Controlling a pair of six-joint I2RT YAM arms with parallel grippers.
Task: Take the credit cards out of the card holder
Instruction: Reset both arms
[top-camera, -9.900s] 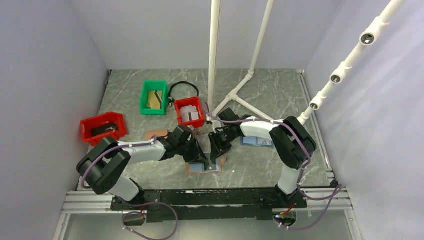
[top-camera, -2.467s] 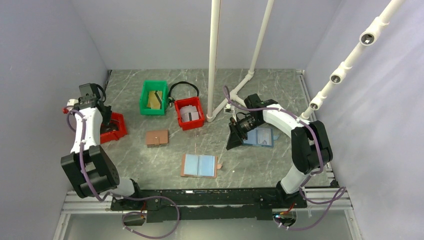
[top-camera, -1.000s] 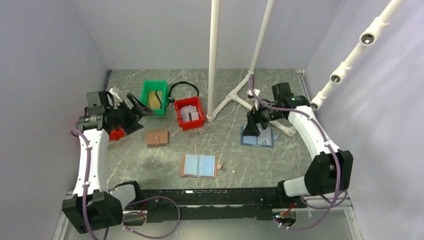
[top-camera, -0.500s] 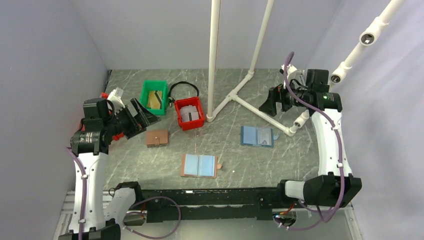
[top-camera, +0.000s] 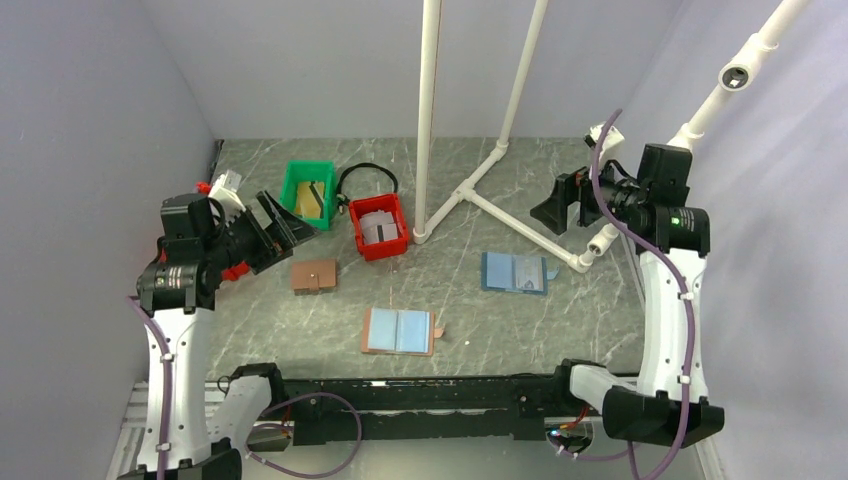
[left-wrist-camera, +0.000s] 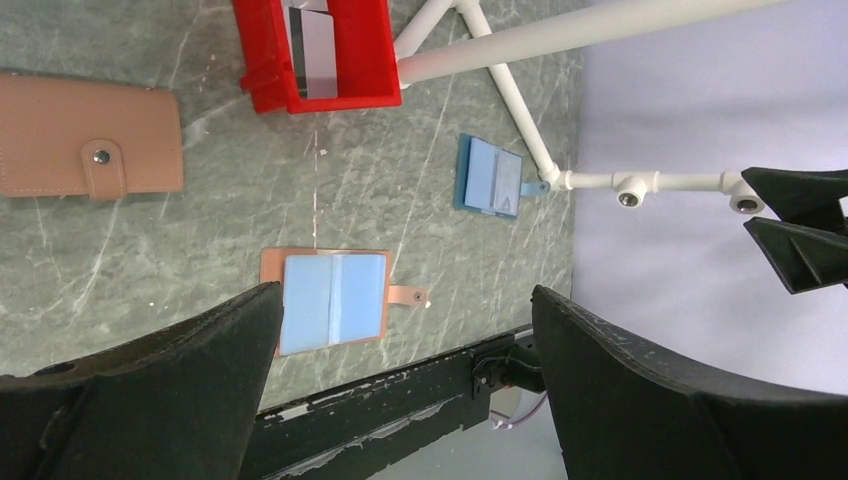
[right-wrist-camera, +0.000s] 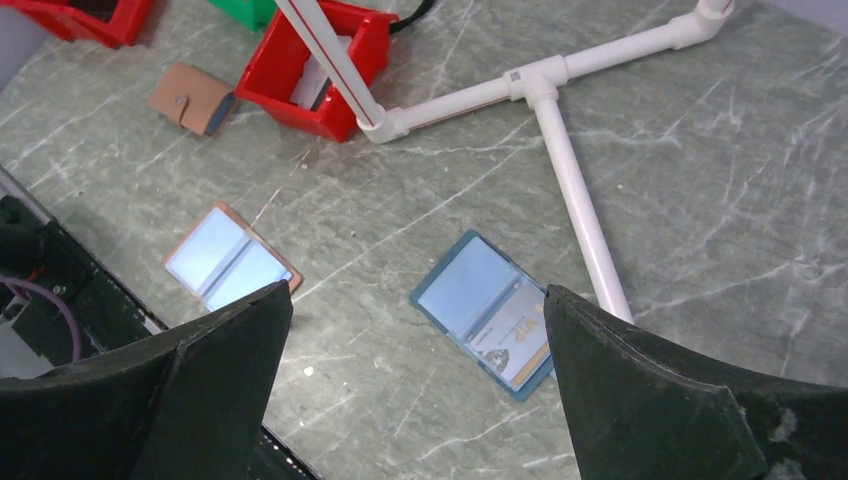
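Black jaws spread wide on both arms, nothing held.
Left gripper (left-wrist-camera: 407, 296) and right gripper (right-wrist-camera: 417, 290) hang high; the card holder (top-camera: 400, 331) lies open near the front edge, pockets apparently bare, credit cards (top-camera: 378, 227) in the red bin (top-camera: 354, 222). Any withdrawal should pass wide of the white pipe frame (top-camera: 525, 228).

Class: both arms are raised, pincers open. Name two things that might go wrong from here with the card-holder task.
1. Three holders lie out: the open brown card holder, a closed brown holder and an all-blue holder; an arm might reach for the wrong one.
2. The right pincer hangs over the white pipe frame and might strike it descending.
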